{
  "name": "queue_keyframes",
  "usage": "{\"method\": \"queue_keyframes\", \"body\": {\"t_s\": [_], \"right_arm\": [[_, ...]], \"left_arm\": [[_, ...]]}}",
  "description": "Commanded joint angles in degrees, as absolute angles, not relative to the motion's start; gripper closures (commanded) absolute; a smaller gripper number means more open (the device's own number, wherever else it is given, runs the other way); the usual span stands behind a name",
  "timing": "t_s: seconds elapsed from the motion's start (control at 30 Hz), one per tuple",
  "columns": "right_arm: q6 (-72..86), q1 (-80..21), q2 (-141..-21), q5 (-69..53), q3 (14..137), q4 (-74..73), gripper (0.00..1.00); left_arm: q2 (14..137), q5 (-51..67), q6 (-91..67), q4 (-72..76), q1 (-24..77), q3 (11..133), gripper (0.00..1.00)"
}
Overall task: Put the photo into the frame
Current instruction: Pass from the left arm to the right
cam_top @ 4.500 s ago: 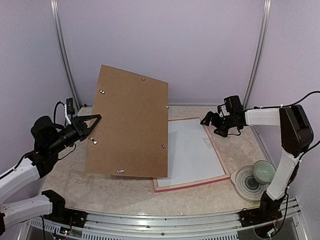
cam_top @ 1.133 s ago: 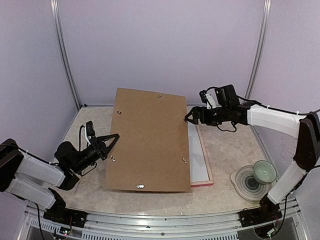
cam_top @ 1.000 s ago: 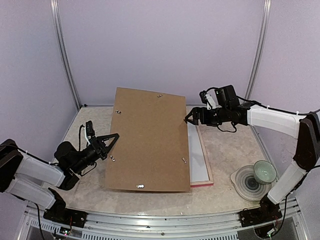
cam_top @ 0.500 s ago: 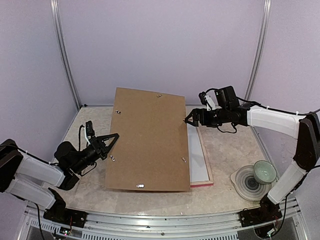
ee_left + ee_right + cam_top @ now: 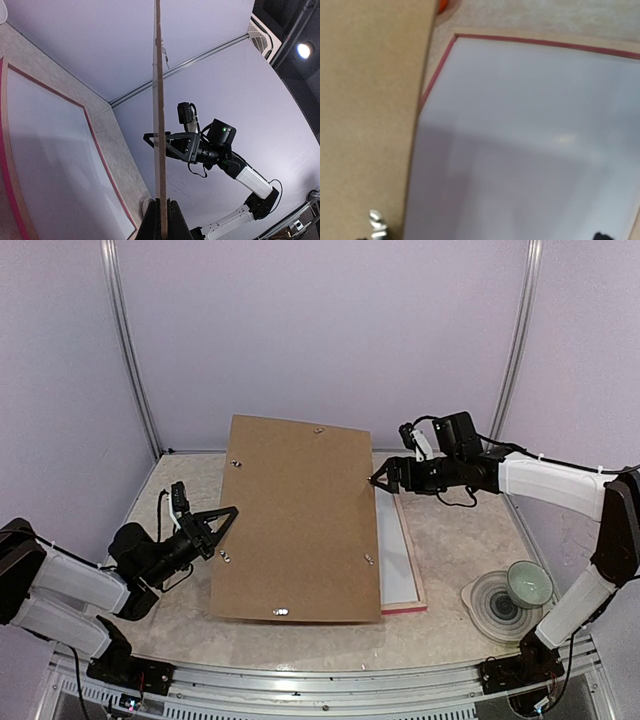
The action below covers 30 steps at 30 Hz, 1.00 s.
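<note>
Beige marbled table point(image 5: 455, 540), lilac booth walls.

Photo: its printed side is not visible in any view. A white sheet point(image 5: 396, 555) lies flat inside the frame point(image 5: 404, 608). Can't tell whether that is the photo face down or a mat. The frame lies flat on the table, right of centre, with pink showing along its edges. Its left part is hidden under the backing board point(image 5: 295, 520).

Handling, as a judgement: the print should be light, thin and floppy, with a surface that scuffs. It is best pinched at an edge or corner and kept flat, not taken by the middle. The frame looks thin-railed but stiff, and probably light enough to slide when nudged, so pressing on a rail would steady it.

Board: brown, rigid, with metal tabs point(image 5: 368, 560) near its edges, held off the table and tilted over the frame. The left gripper point(image 5: 222, 527) is clamped on the board's left edge. The left wrist view shows both fingers pinched on that edge, with the board running away edge-on. The right gripper point(image 5: 378, 480) has its jaws spread wide and holds nothing. It sits just beside the board's right edge; contact can't be confirmed. The right wrist view looks down on the board edge and the white sheet.

A bowl point(image 5: 528, 583) sits on a plate point(image 5: 475, 595) at front right, well apart from the frame.
</note>
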<state>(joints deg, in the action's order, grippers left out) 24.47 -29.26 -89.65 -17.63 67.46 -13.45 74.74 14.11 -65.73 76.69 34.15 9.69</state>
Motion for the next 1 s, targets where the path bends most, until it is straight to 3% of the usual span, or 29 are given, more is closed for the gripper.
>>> {"method": "queue_keyframes", "body": {"t_s": [0.0, 0.97], "right_arm": [[24.03, -29.28, -89.14, -15.92, 68.81, -12.97, 0.03], [23.74, -29.27, -93.35, -14.23, 70.91, -11.85, 0.02]], "left_arm": [[73.13, 14.08, -65.95, 83.06, 34.45, 11.08, 1.0], [73.76, 14.07, -66.03, 83.94, 34.45, 10.57, 1.0]]}}
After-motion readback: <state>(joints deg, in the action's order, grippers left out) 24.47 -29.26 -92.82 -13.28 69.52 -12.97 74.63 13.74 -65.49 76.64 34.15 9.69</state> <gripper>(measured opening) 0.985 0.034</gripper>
